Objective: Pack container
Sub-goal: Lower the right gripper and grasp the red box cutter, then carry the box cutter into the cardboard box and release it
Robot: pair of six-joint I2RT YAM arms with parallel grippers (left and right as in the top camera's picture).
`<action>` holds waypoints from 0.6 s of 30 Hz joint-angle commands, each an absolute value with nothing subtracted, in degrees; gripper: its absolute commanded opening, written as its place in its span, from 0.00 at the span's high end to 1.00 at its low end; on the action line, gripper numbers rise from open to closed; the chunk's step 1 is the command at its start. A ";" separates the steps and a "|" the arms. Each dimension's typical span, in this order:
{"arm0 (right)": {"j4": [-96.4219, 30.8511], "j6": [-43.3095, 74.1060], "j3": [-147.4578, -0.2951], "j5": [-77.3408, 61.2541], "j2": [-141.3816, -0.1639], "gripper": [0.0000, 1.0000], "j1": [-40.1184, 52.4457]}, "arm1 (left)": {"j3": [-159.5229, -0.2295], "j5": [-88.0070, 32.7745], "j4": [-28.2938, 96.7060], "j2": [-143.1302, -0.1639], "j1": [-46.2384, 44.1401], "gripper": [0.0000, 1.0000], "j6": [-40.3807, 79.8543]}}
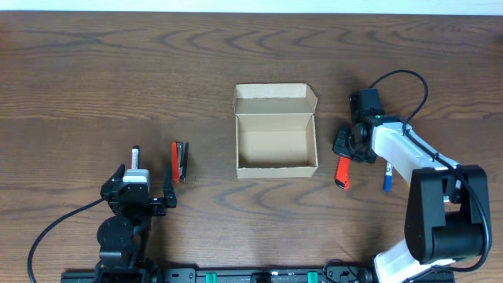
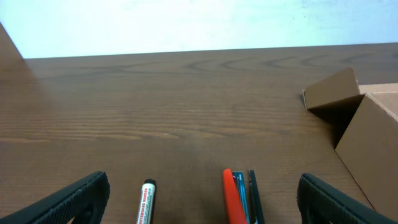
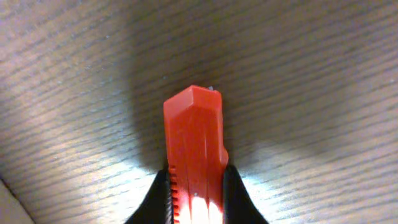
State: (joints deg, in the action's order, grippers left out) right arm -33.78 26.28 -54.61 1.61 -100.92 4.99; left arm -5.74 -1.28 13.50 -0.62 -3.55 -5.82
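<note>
**benchguy:** where's your pack run at?

**me:** Overhead: the box (image 1: 275, 134) sits mid-table, lid flap back, nothing in it that I can see. My right gripper (image 1: 346, 151) is down just right of it, on a red tool (image 1: 343, 174), with a blue pen (image 1: 387, 180) nearby. The left gripper (image 1: 143, 185) sits well left of the box, with a marker (image 1: 135, 157) and a red-black tool (image 1: 179, 160) in front of it.

Left wrist: its fingers (image 2: 74, 198) are spread wide with nothing between them. The marker and red-black tool lie just ahead, and the box corner is at the right.

Right wrist: both pads are pinching the red tool's sides. Can't tell if it's off the wood.

**benchguy:** so step 1?

**me:** I reckon so, grabbing item 1 of 4. Next I need to lift it above the box wall, carry it left over the opening, then let go.
</note>
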 commanded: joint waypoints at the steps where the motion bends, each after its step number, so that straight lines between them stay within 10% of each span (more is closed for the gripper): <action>1: -34.00 26.33 -50.83 -1.96 -104.92 0.99 4.91 | -4.25 -0.89 14.09 -0.30 -3.73 0.05 -5.61; 18: -39.46 18.83 -63.66 -6.98 -95.33 0.99 5.26 | -4.25 -0.89 14.09 -0.30 -3.73 0.05 -5.61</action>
